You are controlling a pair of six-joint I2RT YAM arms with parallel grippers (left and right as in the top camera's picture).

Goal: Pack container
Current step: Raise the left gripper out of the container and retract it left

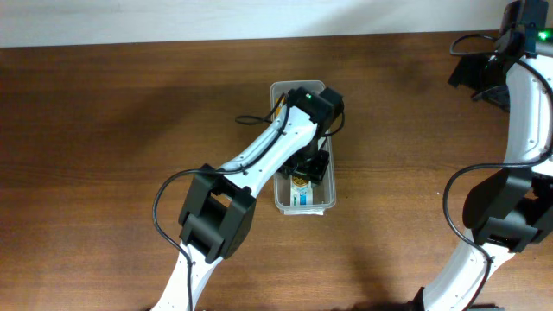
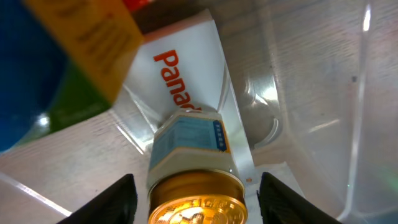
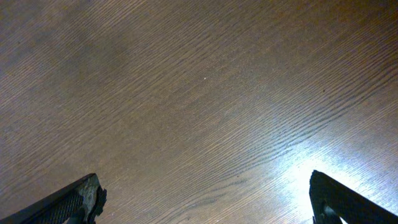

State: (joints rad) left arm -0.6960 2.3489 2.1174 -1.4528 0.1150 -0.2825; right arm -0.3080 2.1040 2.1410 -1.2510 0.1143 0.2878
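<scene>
Left hand (image 2: 198, 198) parted astride one gold-lidded jar (image 2: 189, 142) | right hand (image 3: 208, 202) wide | one container (image 1: 298, 85), one white box (image 2: 186, 50)

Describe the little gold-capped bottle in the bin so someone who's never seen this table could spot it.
Find the clear plastic container mid-table. Inside, between the left gripper's open jaws, sits a small bottle. Its gold cap and blue-and-white label set it apart from the red-lettered white box beside it.
</scene>
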